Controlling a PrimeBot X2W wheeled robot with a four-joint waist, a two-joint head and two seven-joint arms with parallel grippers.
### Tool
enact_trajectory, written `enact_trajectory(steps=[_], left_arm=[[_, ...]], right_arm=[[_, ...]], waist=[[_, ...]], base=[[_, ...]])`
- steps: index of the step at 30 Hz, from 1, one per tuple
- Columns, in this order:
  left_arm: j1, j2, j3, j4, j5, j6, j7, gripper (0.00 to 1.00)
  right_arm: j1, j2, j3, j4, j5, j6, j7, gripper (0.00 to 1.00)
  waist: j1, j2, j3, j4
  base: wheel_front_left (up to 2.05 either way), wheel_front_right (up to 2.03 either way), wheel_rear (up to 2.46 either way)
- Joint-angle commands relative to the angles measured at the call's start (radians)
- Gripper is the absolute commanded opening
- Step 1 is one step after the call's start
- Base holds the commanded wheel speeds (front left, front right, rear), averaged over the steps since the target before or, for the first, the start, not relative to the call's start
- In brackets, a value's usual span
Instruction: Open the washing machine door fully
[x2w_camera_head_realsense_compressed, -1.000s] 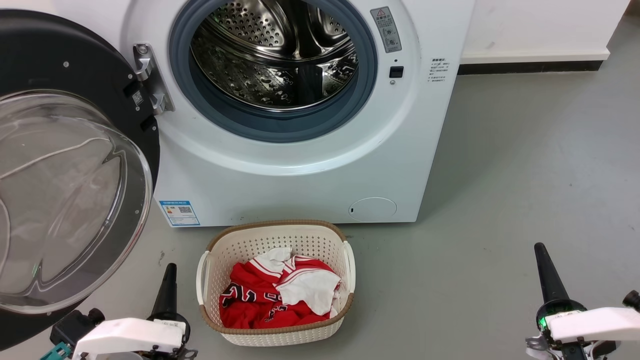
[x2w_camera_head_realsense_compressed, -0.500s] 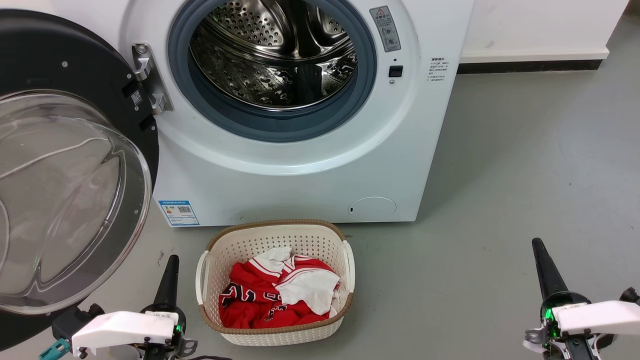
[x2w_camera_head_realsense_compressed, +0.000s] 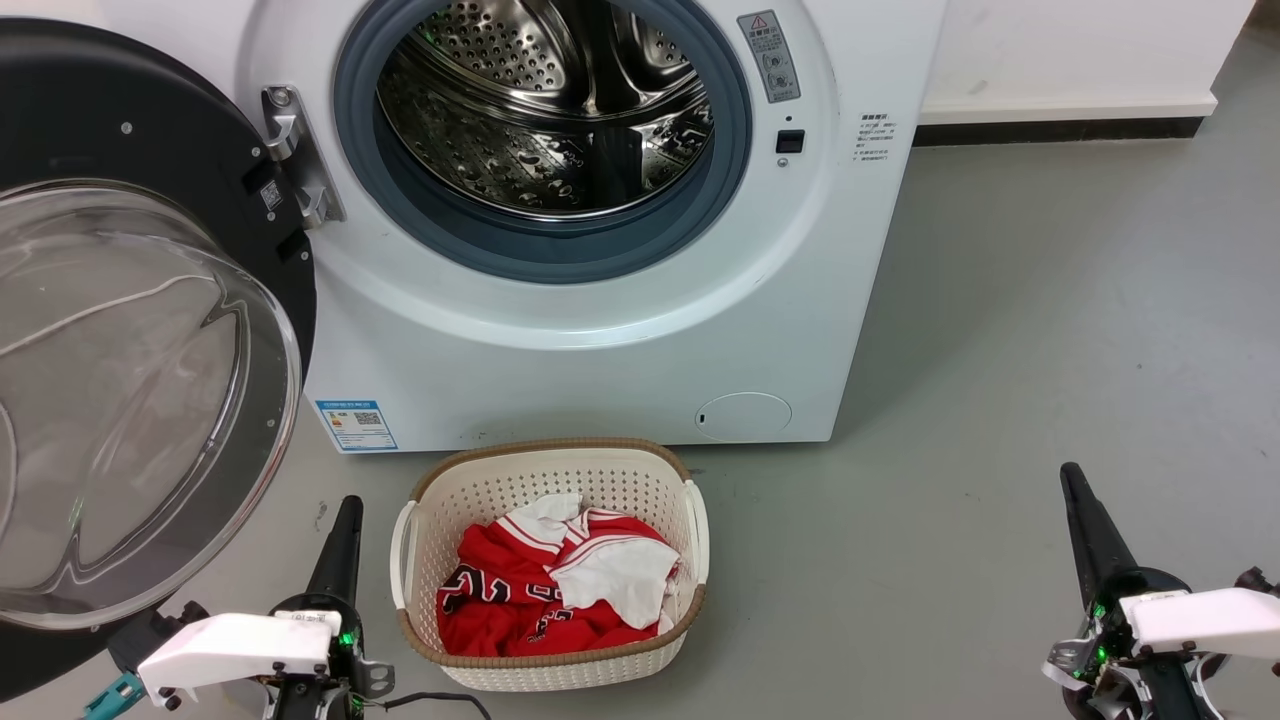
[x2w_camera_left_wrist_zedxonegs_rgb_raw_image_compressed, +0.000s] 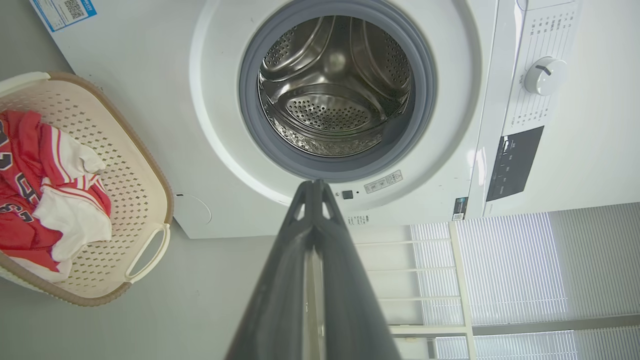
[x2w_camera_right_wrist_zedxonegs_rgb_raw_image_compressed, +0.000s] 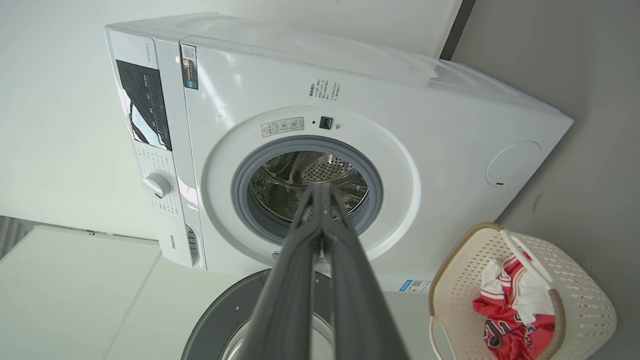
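From the head view, the washing machine door (x2w_camera_head_realsense_compressed: 150, 130) hangs swung wide on its hinge at the left of the washing machine (x2w_camera_head_realsense_compressed: 600, 330), its glass bowl turned outward and the steel drum (x2w_camera_head_realsense_compressed: 560, 110) fully exposed. The left pincer (x2w_camera_head_realsense_compressed: 348, 515) sits low on the floor side between the door's lower rim and the laundry basket (x2w_camera_head_realsense_compressed: 545, 447), touching neither. The right pincer (x2w_camera_head_realsense_compressed: 1075, 485) sits well apart over the bare grey floor (x2w_camera_head_realsense_compressed: 1000, 350). Each shows as a single dark spike, fingers pressed together and gripping nothing. The left wrist view looks along closed, empty fingers at the open drum, with the basket of red and white clothes off to one side. The right wrist view has its own fingers meeting at the tips with nothing between them, and the door's dark ring shows below the drum opening, laid right back from the front. I judge the opening step as good as finished. What remains, if anything, is a light nudge from the left pincer on the door's free edge to confirm that it rests at its stop
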Motion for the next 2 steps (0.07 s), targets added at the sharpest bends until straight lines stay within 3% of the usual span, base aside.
enact_trajectory(steps=[1,2], left_arm=[[-0.019,0.002,0.003,0.001,-0.018,-0.006,0.004,0.00],[-0.021,0.002,0.004,0.001,-0.026,-0.007,0.006,0.00]], right_arm=[[-0.017,-0.003,-0.002,0.003,0.019,0.000,0.004,0.00],[-0.020,-0.002,-0.003,0.004,0.027,0.000,0.007,0.00]], waist=[[0.0000,0.0000,0.000,0.000],[0.0000,0.0000,0.000,0.000]], base=[[0.00,0.00,0.00],[0.00,0.00,0.00]])
